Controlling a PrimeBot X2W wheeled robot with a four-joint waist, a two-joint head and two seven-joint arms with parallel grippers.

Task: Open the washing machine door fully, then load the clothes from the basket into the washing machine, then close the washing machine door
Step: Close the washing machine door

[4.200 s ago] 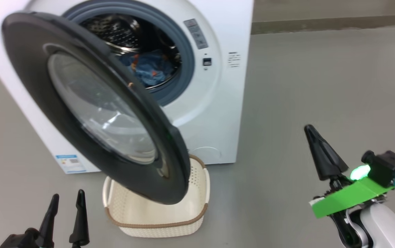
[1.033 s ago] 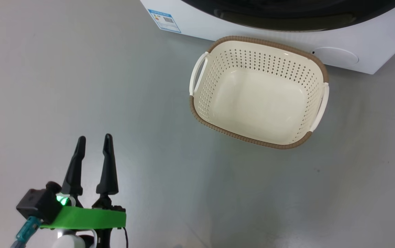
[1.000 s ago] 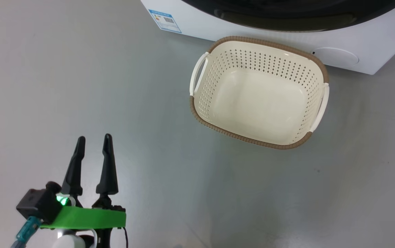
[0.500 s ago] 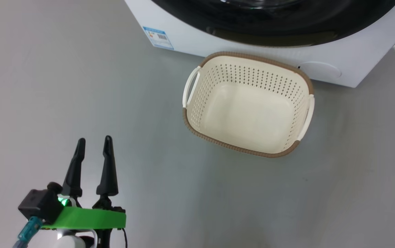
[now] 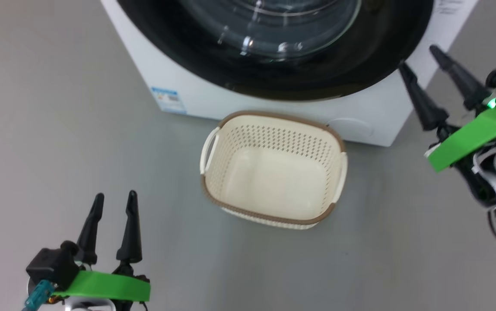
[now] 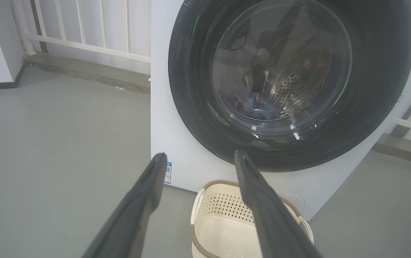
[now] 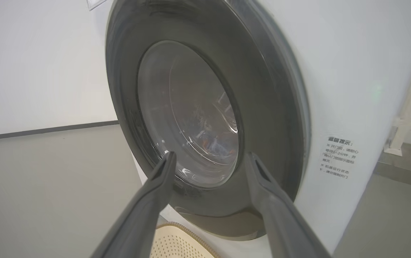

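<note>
The washing machine (image 5: 373,112) stands at the top of the head view. The washing machine door (image 5: 338,73) lies flat against its front, black rim around a glass bowl. Through the glass the clothes (image 6: 254,104) show as a blue bundle in the drum. The basket (image 5: 269,119) sits on the floor just below the door, with nothing in it. My left gripper (image 5: 115,195) is open at the lower left, well away from the basket. My right gripper (image 5: 418,56) is open near the machine's right front corner, holding nothing. In the right wrist view the right gripper (image 7: 211,154) points at the door (image 7: 262,107).
Grey floor surrounds the machine and the basket. A white railing (image 6: 83,32) on a low ledge runs behind the machine's left side. A blue label (image 5: 168,97) marks the machine's lower left front.
The head camera has tilted up, so more of the door shows. My right gripper has come into view and its fingers have spread apart. The door, open a few seconds ago, now lies against the machine.
</note>
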